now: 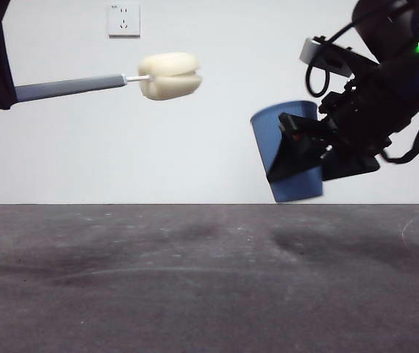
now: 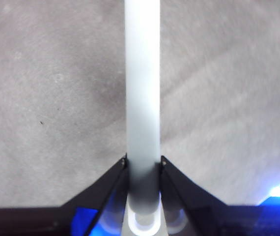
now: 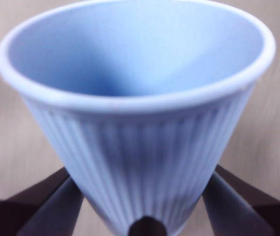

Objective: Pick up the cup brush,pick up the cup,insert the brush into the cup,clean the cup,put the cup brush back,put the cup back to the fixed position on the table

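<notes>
Cup brush (image 1: 106, 79) is hanging level in the air, sponge head pointing toward the cup (image 1: 287, 151) — the left gripper (image 2: 143, 164) is clamping its grey handle. Right gripper (image 1: 295, 151) is grasping the tilted blue cup above the table (image 1: 195, 279) — well apart.

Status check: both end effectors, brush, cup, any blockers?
Left end effector shut on cup brush, held level above table. Right end effector shut on cup, airborne, tilted. Sponge head outside cup, open gap between, nothing in the way.

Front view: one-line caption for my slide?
Left gripper holds the cup brush level; right gripper holds the cup tilted above the table.
</notes>
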Robot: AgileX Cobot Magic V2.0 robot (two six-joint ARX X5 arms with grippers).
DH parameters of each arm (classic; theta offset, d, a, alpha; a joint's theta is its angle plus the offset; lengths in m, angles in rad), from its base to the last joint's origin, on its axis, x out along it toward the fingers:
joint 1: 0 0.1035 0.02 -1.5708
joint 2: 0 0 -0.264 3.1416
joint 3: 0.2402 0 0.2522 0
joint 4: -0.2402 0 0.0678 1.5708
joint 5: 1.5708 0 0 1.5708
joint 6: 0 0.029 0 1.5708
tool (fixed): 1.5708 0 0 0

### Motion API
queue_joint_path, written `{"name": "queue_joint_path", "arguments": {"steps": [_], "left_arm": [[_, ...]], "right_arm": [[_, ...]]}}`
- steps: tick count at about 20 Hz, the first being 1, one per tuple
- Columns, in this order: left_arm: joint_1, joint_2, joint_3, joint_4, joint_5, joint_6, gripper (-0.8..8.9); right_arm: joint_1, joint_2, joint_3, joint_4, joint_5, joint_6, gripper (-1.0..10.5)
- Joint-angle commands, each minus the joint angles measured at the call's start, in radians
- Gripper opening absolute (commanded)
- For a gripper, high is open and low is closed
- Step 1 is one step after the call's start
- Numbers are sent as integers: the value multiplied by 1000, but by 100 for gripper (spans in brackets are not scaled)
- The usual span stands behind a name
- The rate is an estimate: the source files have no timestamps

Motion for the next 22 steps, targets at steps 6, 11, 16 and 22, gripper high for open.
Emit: {"name": "queue_joint_path", "arguments": {"steps": [6, 11, 16, 22], "left_arm": [[-5, 34, -10, -92, 1, 246, -9], [-20, 53, -10, -89, 0, 291, -9], [-85, 87, -10, -102, 1, 316, -9], [-128, 164, -10, -59, -3, 314, -9]], "right_arm": [[65, 3, 264, -608, 234, -348, -17], [125, 3, 315, -769, 388, -585, -17], [181, 3, 315, -799, 586, -699, -17], [251, 3, 315, -796, 621, -751, -17]]}}
